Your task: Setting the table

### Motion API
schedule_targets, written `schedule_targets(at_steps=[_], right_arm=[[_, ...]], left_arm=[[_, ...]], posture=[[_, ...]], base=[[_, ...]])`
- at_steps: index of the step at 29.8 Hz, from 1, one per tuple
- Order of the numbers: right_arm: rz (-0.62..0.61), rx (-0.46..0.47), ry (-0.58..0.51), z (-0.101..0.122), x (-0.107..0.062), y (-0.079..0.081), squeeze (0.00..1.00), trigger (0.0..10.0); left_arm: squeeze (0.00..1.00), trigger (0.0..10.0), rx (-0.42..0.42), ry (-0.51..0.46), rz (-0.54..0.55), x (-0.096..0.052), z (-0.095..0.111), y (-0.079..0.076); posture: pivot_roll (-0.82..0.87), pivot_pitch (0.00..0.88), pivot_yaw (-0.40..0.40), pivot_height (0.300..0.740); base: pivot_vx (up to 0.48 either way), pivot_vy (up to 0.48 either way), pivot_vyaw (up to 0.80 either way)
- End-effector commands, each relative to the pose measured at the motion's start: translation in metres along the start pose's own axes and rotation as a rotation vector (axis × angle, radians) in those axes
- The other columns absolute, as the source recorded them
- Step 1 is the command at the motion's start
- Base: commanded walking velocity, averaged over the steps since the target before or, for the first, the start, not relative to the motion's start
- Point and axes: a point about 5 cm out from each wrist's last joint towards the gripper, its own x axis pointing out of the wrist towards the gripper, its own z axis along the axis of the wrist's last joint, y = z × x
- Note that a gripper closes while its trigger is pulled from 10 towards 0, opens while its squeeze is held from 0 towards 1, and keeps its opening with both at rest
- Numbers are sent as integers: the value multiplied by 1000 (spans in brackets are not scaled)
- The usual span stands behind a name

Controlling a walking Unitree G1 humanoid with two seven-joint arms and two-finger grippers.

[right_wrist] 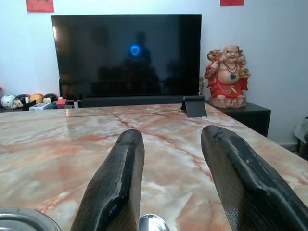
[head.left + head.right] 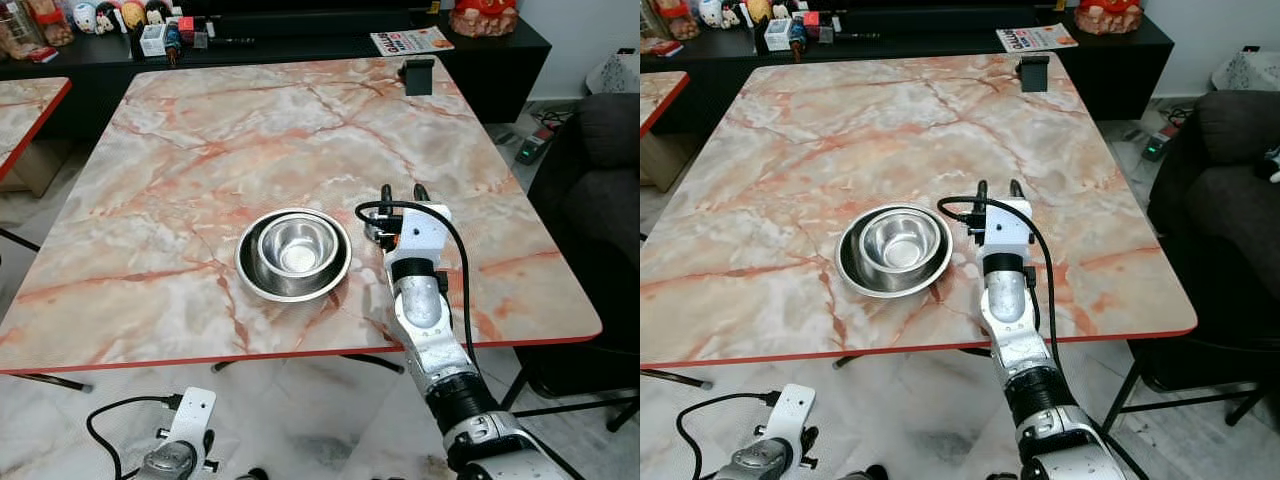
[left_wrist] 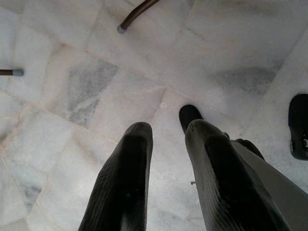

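Left gripper hung idle over floor, fingers apart. Right gripper hovered over the marble table, fingers parted, spoon between them, just beside stacked steel bowls. Looked like spoon placement; next move probably over the bowls.

Living room: television, sofa

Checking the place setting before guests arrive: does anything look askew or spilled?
Nothing stands out. The small steel bowl sits upright inside the larger bowl, unspilled, with the right gripper beside them, open over the table.
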Motion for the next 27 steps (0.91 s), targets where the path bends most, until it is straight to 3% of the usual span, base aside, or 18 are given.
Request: schedule_targets(at_steps=[1, 16, 27], right_arm=[[17, 7, -38, 8, 3, 2, 0, 10000], [38, 21, -53, 14, 7, 5, 0, 10000], [46, 33, -48, 15, 7, 8, 0, 10000]], left_arm=[[0, 10000, -4, 18, 3, -1, -6, 1], [0, 10000, 2, 28, -5, -1, -9, -4], [0, 10000, -7, 27, -3, -1, -8, -4]], posture=[[-13, 82, 50, 740], [2, 39, 33, 740], [15, 66, 37, 740]], base=[[0, 390, 0], [0, 388, 0], [0, 480, 0]])
